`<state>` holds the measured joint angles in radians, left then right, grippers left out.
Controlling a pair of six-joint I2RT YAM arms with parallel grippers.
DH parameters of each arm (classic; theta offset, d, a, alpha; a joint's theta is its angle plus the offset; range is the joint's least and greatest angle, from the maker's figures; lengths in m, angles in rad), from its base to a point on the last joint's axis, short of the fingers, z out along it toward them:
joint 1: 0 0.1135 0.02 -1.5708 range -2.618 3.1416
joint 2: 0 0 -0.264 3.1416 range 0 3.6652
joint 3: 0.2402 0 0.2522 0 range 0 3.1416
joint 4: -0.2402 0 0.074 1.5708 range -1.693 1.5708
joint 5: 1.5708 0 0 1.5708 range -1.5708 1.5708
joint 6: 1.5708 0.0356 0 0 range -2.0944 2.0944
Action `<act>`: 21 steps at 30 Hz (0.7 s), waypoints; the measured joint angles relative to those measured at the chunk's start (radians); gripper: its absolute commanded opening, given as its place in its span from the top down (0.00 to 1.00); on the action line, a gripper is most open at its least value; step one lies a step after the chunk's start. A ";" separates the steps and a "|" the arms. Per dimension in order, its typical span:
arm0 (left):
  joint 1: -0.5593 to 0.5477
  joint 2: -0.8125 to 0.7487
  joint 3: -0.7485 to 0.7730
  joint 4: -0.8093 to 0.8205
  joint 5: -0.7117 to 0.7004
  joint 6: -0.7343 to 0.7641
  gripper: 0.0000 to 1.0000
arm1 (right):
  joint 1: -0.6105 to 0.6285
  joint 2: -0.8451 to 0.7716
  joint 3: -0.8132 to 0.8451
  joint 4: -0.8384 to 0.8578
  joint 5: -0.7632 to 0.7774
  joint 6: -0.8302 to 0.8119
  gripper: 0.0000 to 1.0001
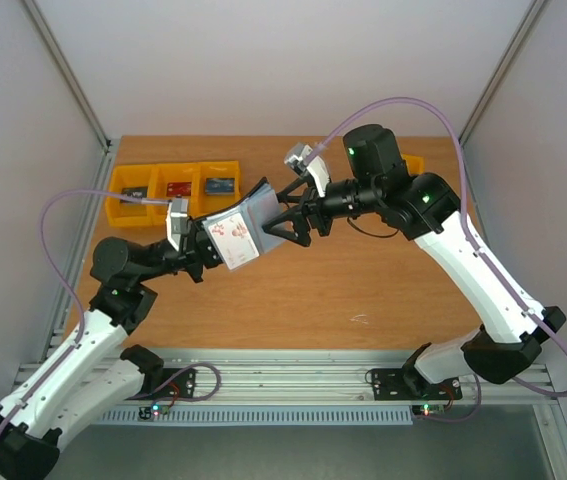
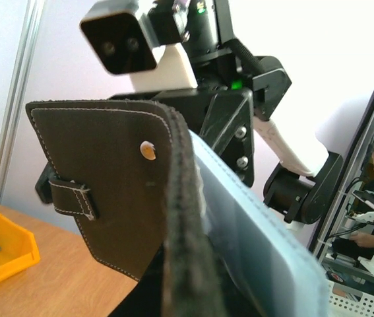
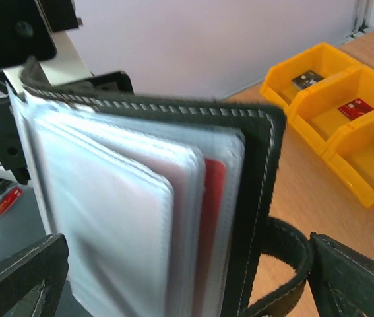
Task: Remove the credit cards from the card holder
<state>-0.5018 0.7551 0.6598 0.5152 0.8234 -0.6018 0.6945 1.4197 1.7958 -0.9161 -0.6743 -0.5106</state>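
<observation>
**Card holder up in the air, between the two hands**

The left hand (image 1: 208,243) is closed tight on the card holder (image 1: 248,212). It holds it up in the air, over the back left part of the worktop (image 1: 363,290). The card holder does not touch the worktop.

The right hand (image 1: 285,228) is right next to the card holder, on its right side. Its fingers are spread wide and hold nothing. In the right wrist view, one finger is low on each side of the card holder.

The card holder is open like a book. Its see-through pockets fan out toward the right hand, so the right hand is the one close to the cards. It looks like it must reach straight in at the pocket edges.

A red card (image 3: 213,218) sits in a pocket close to the black cover. A whitish card (image 1: 231,238) with reddish marks shows on the page that faces up.

Yellow bins (image 1: 123,213) stand along the back left edge of the worktop.

I cannot read any words. The marks on the whitish card are too small.
</observation>
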 measured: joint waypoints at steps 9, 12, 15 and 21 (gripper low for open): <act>0.000 0.031 0.089 0.020 0.030 -0.014 1.00 | -0.012 -0.054 -0.031 0.047 -0.041 0.019 0.02; 0.000 0.035 0.107 0.025 0.031 -0.024 1.00 | -0.016 -0.094 -0.060 0.091 -0.075 0.062 0.01; 0.000 0.040 0.119 0.029 0.036 -0.030 1.00 | -0.017 -0.113 -0.085 0.143 -0.103 0.122 0.01; -0.002 0.052 0.146 0.031 0.044 -0.032 1.00 | -0.016 -0.113 -0.180 0.307 -0.139 0.274 0.01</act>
<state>-0.5037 0.8074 0.8055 0.5461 0.8673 -0.6338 0.6788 1.3071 1.6154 -0.6086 -0.8135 -0.2371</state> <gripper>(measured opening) 0.040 0.985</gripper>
